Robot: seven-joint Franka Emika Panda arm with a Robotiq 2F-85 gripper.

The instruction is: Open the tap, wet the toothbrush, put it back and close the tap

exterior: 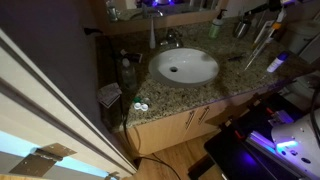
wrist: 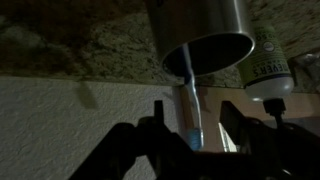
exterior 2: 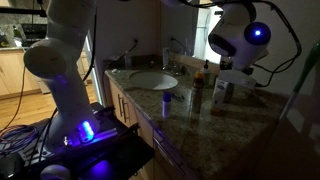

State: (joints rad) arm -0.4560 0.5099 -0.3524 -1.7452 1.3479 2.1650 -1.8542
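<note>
K: Entry, biggest thing first. What do the outside cameras give?

Me: Granite counter [exterior: 240, 80] in both exterior views, over wooden cabinet fronts [exterior: 180, 125]. My arm [exterior 2: 65, 55] shows at full length in an exterior view only: white, rising beside the counter, wrist reaching over the stone with a blue light on it. White oval basin [exterior: 185, 67] sunk in the counter.

K: The tap?

Me: The tap [exterior: 170, 39] stands at the basin's back rim. It is chrome with its spout toward the bowl, and well apart from my wrist. It shows plainly in an exterior view only. Lever position too small to tell.

K: What does the wrist camera add?

Me: The small things. Metal cup [wrist: 200, 25], filmed so its mouth faces the bottom of the picture. Bottle with a greenish label [wrist: 268, 65] just beside the cup. I can pick out the cup in an exterior view too.

K: Toothbrush and tool?

Me: The toothbrush [wrist: 189, 95] stands in the cup, its bristle head and neck sticking out of the mouth. My gripper [wrist: 193, 118] is around that end. The fingers [wrist: 232, 130] are spread, one on each side. Light shows between the brush and the finger on the bottle's side. Whether the opposite finger touches the brush I cannot tell
</note>
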